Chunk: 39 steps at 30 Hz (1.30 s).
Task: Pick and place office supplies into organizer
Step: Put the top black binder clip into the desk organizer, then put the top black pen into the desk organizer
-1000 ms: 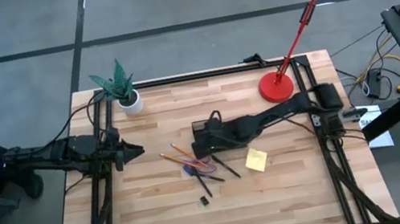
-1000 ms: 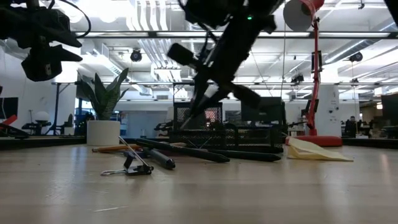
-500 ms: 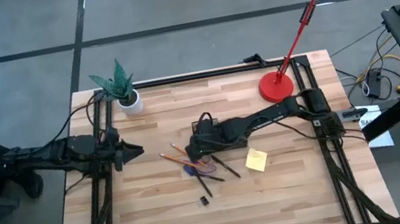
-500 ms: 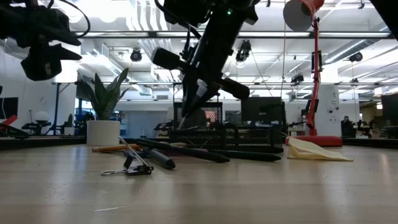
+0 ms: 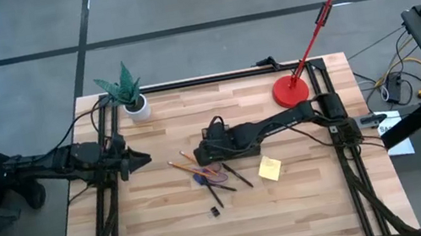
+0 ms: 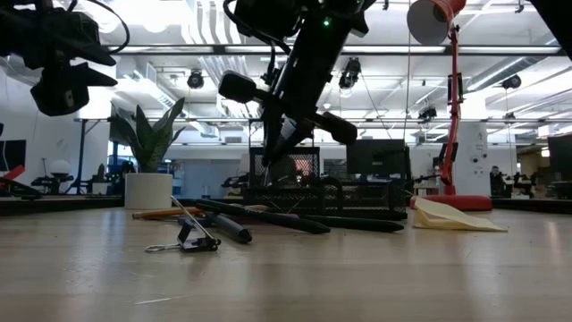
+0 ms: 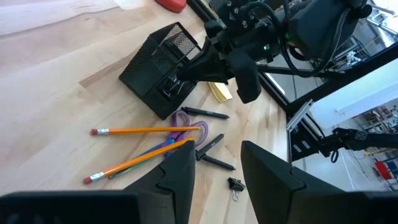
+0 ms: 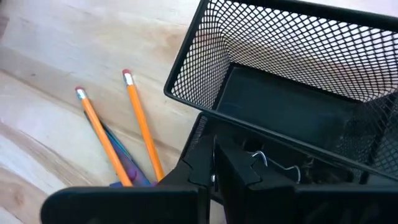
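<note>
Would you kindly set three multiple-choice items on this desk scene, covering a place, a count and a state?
1. Where is the right claw?
A. over the organizer
B. beside the plant pot
C. above the sticky-note pad

2. How many orange pencils lie on the table?
A. one
B. two
C. four

3. How do the right claw's jaws stand?
A. wide open
B. shut
C. clamped on scissors

Answers: 1 A, the high view shows the right arm reaching to the mesh organizer; 2 B, both wrist views show two; 3 B, the right wrist view shows the fingers pressed together.
</note>
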Tool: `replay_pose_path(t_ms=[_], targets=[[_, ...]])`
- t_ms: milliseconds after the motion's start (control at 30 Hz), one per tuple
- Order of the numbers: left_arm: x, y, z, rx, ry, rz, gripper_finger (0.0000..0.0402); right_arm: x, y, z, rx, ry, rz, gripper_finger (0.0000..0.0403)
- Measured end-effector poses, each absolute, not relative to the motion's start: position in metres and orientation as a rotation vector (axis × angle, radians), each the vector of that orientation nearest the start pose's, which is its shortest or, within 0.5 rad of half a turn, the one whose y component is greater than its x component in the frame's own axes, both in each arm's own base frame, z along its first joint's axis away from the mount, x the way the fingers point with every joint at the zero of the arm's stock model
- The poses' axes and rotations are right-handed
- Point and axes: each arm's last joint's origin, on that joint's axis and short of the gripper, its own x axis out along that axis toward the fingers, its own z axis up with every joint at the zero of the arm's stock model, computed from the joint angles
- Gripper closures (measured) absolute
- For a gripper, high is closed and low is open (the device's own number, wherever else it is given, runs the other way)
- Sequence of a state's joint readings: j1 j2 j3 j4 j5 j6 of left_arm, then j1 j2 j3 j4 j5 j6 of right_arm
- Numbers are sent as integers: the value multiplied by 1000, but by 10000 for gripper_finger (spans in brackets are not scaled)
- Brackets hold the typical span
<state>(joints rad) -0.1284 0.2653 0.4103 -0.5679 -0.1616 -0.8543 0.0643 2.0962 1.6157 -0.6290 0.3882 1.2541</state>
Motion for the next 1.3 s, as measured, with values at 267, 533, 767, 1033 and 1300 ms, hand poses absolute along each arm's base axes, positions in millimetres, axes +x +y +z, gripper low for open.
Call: replay_pose_path(t_ms=[267,533,767,1033,1300], targets=[[86,-6,228,-774,379,207,285,450,19,171,920,705,-883,393],[85,-6,226,-770,394,214,285,448,24,173,912,730,-867,332],[85,-7,226,-773,400,203,285,438,53,204,559,982,-623,256],[84,-8,227,-784,413,160,285,417,103,201,418,1254,-369,230],[84,-8,227,-793,411,161,285,405,110,170,566,1273,-544,232]])
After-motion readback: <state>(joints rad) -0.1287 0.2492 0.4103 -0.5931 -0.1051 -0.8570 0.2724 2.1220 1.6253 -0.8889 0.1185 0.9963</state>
